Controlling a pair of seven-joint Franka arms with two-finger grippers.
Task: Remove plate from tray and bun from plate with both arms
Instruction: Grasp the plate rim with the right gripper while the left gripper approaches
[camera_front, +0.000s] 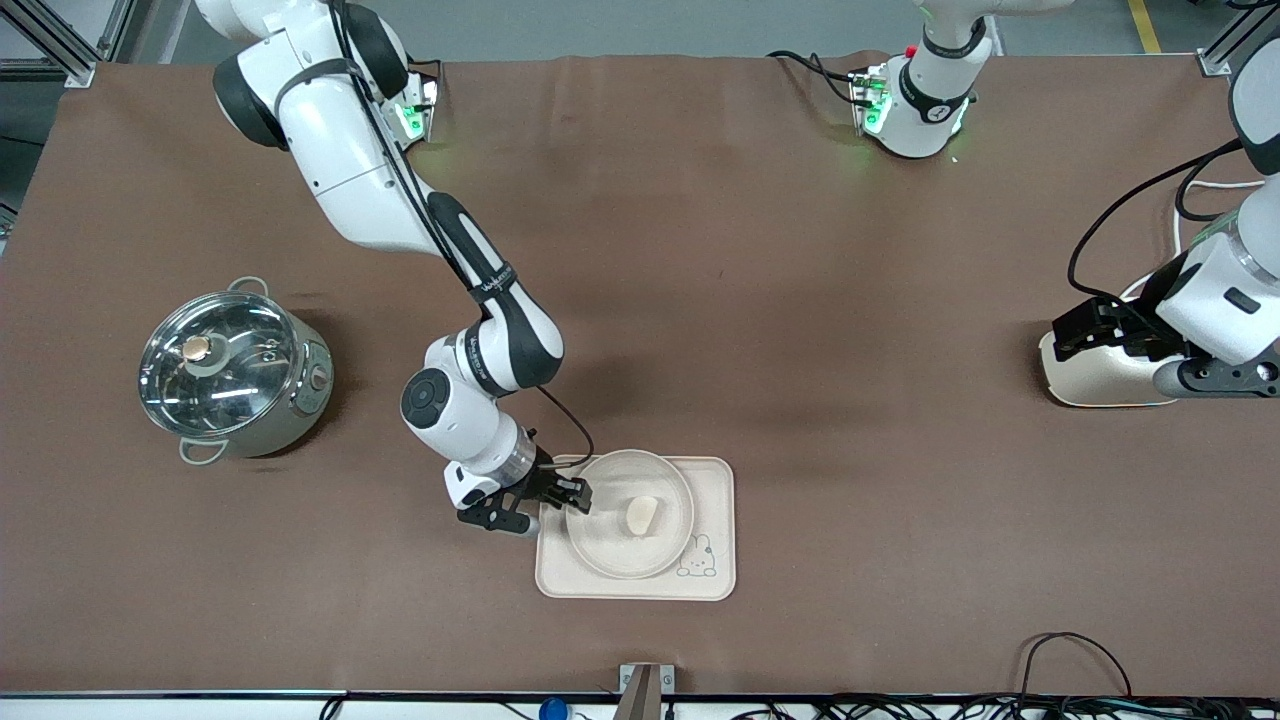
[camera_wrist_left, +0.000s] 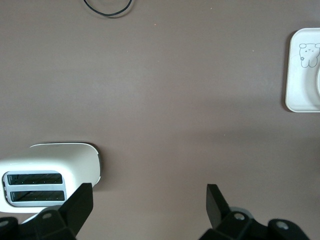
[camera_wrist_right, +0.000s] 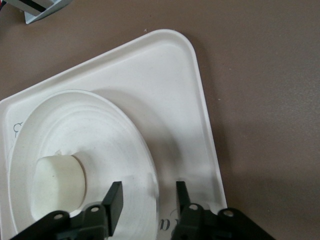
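Note:
The round cream plate (camera_front: 608, 547) sits on the rectangular rabbit tray (camera_front: 716, 482), near the front camera. The small pale bun (camera_front: 641, 515) lies in the plate. My right gripper (camera_front: 570, 495) is at the plate's rim on the side toward the right arm's end. In the right wrist view its open fingers (camera_wrist_right: 148, 200) straddle the rim of the plate (camera_wrist_right: 100, 130), one inside and one outside, with gaps on both sides; the bun (camera_wrist_right: 57, 182) and tray (camera_wrist_right: 170, 85) show there. My left gripper (camera_front: 1068, 335) waits open and empty (camera_wrist_left: 150, 200) beside a toaster.
A cream toaster (camera_front: 1100, 385) stands at the left arm's end of the table and shows in the left wrist view (camera_wrist_left: 50, 165). A steel pot with a glass lid (camera_front: 235, 370) stands at the right arm's end. A black cable loop (camera_front: 1075, 650) lies at the front edge.

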